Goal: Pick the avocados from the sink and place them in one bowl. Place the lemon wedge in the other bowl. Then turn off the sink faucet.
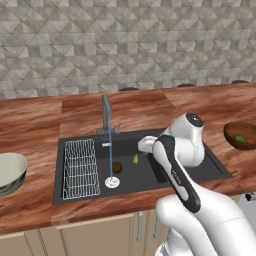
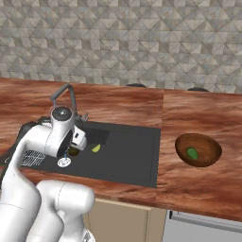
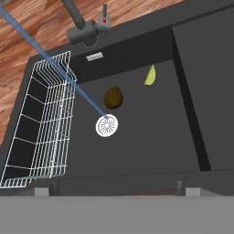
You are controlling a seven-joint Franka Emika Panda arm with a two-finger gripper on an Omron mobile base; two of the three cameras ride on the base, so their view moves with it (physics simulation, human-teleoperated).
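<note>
Over the dark sink [image 1: 200, 167] my gripper [image 3: 116, 190] hangs open and empty, pointing down into the basin. Beneath it lies the dark olive-brown avocado [image 3: 113, 97] [image 1: 117, 166], just beyond the round drain [image 3: 107, 125]. The yellow lemon wedge [image 3: 150, 76] [image 1: 135, 159] [image 2: 96, 148] rests a little to the avocado's right. A bright green avocado [image 2: 192, 153] [image 1: 240, 138] sits in the brown wooden bowl [image 2: 208, 158] on the right counter. The pale bowl [image 1: 15, 167] stands on the left counter. Water streams from the faucet [image 1: 106, 112] [image 3: 84, 32] onto the drain.
A white wire rack [image 3: 41, 128] [image 1: 79, 167] fills the left side of the basin. A flat drainboard lies to the right of the basin. The small lever [image 3: 104, 16] stands beside the faucet base. A tiled wall rises behind the wooden counter [image 1: 30, 120].
</note>
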